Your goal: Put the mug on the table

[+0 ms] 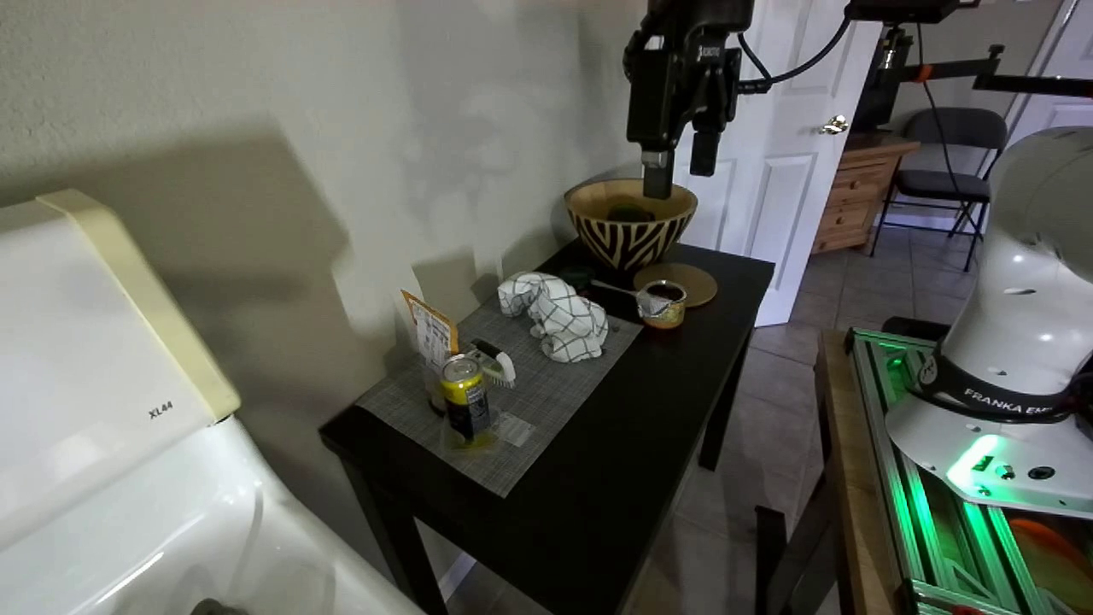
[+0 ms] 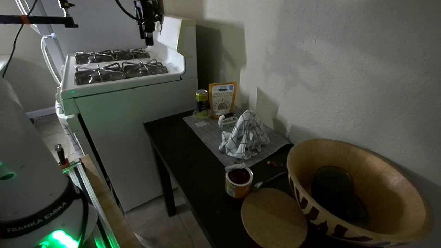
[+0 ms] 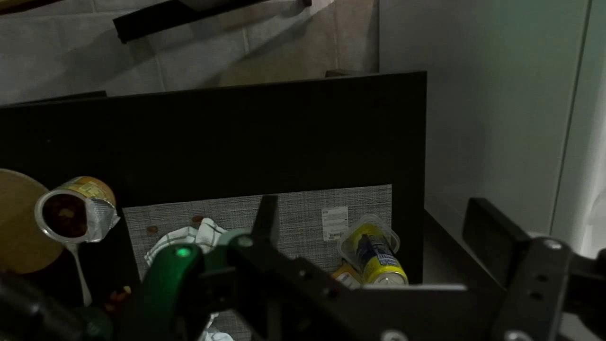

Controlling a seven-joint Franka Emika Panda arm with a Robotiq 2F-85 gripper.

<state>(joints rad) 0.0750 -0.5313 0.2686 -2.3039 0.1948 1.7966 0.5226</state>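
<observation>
I get pale wall, white gas stove, then black-brown rectangular wooden table: long edge along wall, short edge beside stove. Grey woven placemat on wall edge, toward stove-side corner. Zebra-striped round wooden bowl at the other wall-side corner. My black two-finger gripper hangs well above the table, jaws wide apart, gripping nothing. Small near-black mug inside bowl, best I can tell; tilt unclear. Yellow-and-dark metal can near stove-side wall corner.
</observation>
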